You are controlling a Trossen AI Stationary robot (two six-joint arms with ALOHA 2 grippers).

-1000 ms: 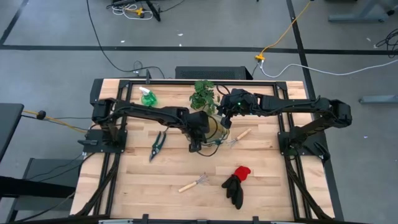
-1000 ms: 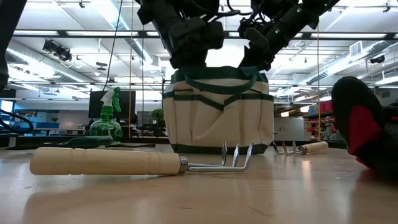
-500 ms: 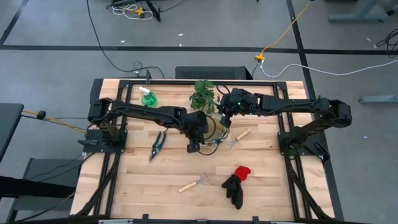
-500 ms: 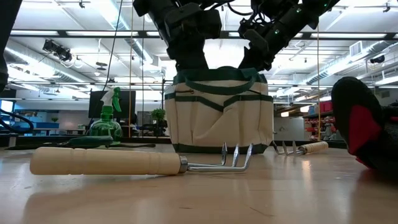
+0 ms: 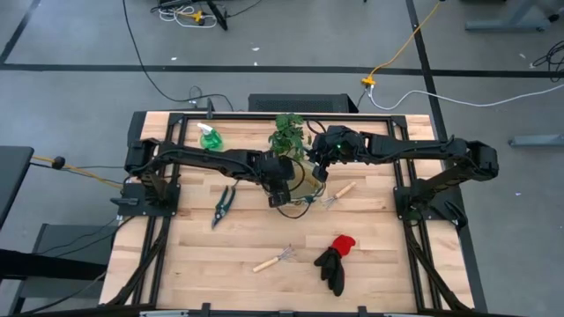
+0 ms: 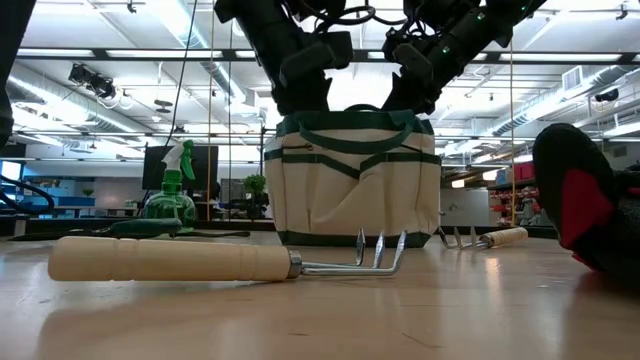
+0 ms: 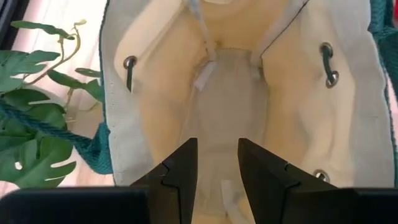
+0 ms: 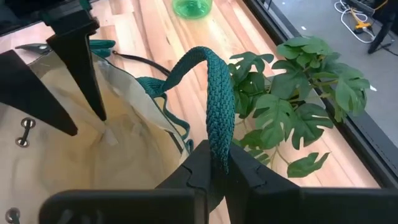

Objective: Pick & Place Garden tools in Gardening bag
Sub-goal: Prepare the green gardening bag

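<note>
The cream canvas bag [image 5: 306,182] with green trim stands upright mid-table, also in the low view [image 6: 355,180]. My left gripper [image 7: 217,165] is open and empty just above the bag's mouth, pointing down into its bare inside [image 7: 227,106]. My right gripper [image 8: 214,163] is shut on a green bag handle at the bag's far right. On the table lie the spray bottle [image 5: 210,138], shears [image 5: 224,204], one rake [image 5: 275,259], a second rake [image 5: 337,192] and the red-and-black gloves [image 5: 335,260]. My right gripper pinches the green braided handle [image 8: 217,134] between its two fingers, across the strap. The strap arches up from the fingers in a loop [image 8: 205,59] and runs down to the bag's rim. The bag stands on the table.
A potted leafy plant [image 5: 286,134] stands just behind the bag, close to my right gripper. The arms' dark base frames run along the table's left and right edges. Open wood shows between the bag and the table's near edge.
My left gripper has shifted a little over the bag's mouth and tipped slightly; it stays open. The bag, the held handle and my right gripper have kept still.
</note>
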